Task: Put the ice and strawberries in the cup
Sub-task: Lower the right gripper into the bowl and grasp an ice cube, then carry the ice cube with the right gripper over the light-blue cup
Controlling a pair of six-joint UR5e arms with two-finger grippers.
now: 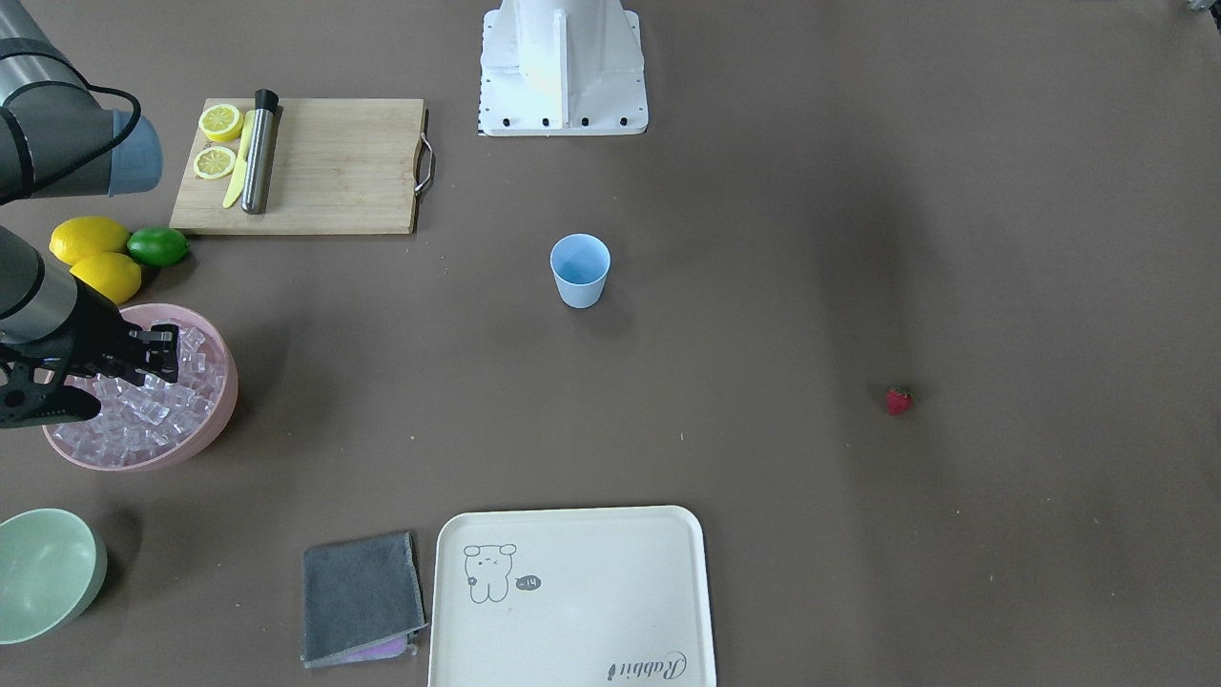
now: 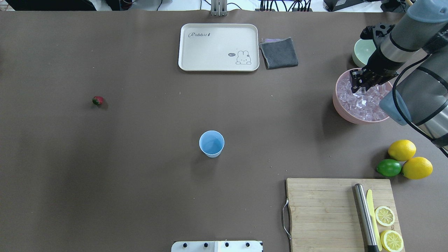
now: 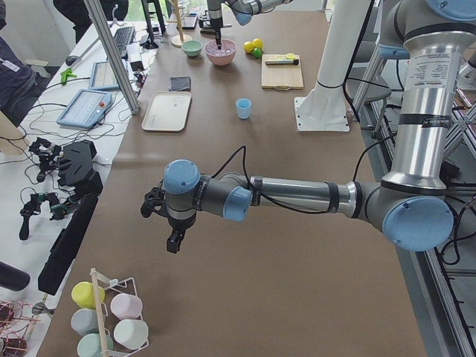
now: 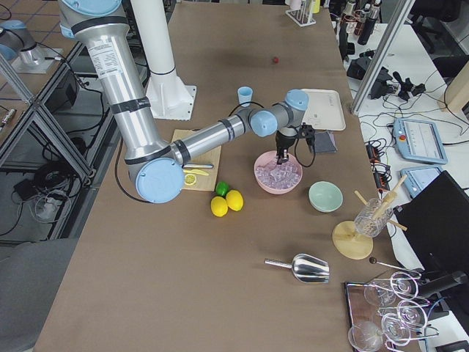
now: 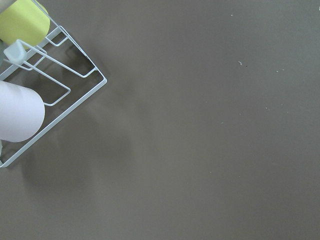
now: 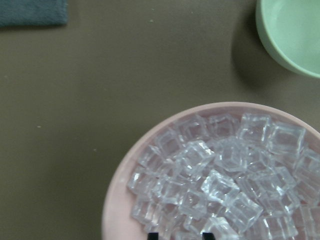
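The light blue cup (image 1: 579, 270) stands upright and empty at the table's middle; it also shows in the overhead view (image 2: 211, 143). The red strawberry (image 1: 899, 401) (image 2: 98, 101) lies alone on the table, far from the cup. The ice (image 6: 225, 175) fills the large pink bowl (image 1: 215, 425). My right gripper (image 1: 164, 355) hangs just over the ice in that bowl (image 2: 355, 87), jaws partly closed, most likely on an ice cube, its fingertips (image 6: 153, 234) low at the frame's edge. My left gripper (image 3: 171, 242) hovers over bare table far from the cup; I cannot tell whether it is open or shut.
A pale green bowl (image 1: 43, 572) stands beside the pink bowl. Two lemons and a lime (image 1: 157, 246) lie by a cutting board (image 1: 324, 167) with lemon slices, a knife and a steel muddler. A cream tray (image 1: 572, 596) and grey cloth (image 1: 361, 596) are nearby. A cup rack (image 5: 50, 75) is below the left wrist.
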